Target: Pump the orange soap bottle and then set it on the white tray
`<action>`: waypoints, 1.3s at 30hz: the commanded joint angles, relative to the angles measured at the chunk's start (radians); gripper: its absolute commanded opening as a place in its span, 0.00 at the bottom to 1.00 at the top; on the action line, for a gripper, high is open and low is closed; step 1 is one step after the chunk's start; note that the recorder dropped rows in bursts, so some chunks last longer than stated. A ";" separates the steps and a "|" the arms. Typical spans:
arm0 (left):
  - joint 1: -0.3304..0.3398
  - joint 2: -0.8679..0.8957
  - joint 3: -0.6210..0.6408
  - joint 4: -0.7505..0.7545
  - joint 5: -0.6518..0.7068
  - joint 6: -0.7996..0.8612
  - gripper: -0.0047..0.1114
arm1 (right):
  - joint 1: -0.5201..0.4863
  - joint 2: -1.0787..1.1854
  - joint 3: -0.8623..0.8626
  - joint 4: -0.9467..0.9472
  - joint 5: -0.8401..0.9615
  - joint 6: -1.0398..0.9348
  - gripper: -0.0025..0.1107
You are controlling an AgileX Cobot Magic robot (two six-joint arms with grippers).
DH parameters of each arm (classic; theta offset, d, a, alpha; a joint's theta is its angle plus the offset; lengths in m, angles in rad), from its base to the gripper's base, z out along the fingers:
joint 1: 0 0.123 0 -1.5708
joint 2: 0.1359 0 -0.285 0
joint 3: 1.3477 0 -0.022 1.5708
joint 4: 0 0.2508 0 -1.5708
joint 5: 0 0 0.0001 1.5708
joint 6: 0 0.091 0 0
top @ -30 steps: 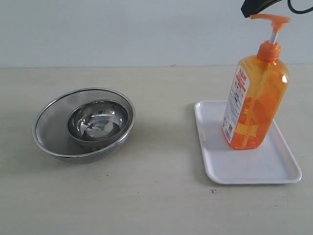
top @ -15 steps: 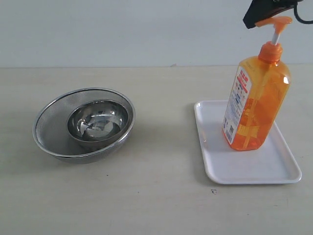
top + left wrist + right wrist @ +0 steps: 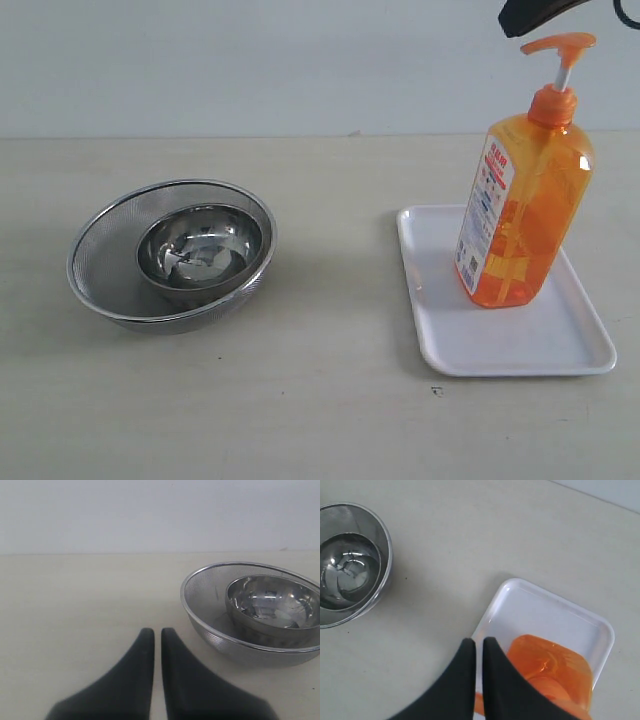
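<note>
The orange soap bottle (image 3: 523, 215) stands upright on the white tray (image 3: 500, 340), at the right of the table; its pump head (image 3: 557, 44) is up on the white stem. My right gripper (image 3: 518, 20) hovers shut just above the pump head's spout end, at the top edge of the exterior view, with nothing in it. In the right wrist view the gripper (image 3: 478, 641) looks down at a slant on the bottle (image 3: 555, 667) and the tray (image 3: 580, 625). My left gripper (image 3: 153, 631) is shut and empty, well above the table beside the strainer.
A round steel bowl (image 3: 198, 245) sits inside a mesh strainer (image 3: 105, 260) at the left of the table, also seen in the left wrist view as the strainer (image 3: 210, 625). A pale wall runs behind the table.
The right gripper came down onto the pump head, which dipped slightly, then lifted off it again. The bottle shifted a little to the right on the tray.
</note>
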State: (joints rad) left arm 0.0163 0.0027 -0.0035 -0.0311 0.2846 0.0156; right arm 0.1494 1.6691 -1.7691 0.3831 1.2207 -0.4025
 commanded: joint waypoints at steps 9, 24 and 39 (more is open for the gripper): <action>0.003 -0.003 0.004 -0.009 -0.004 0.003 0.08 | 0.002 -0.043 0.095 0.005 0.000 -0.024 0.02; 0.003 -0.003 0.004 -0.009 -0.006 0.003 0.08 | 0.002 -0.103 0.095 -0.005 0.000 -0.004 0.02; 0.003 -0.003 0.004 -0.009 -0.004 0.003 0.08 | 0.002 -0.140 0.145 -0.073 0.000 0.008 0.02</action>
State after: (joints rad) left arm 0.0163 0.0027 -0.0035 -0.0311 0.2846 0.0156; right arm 0.1494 1.5538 -1.6252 0.3398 1.2228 -0.4053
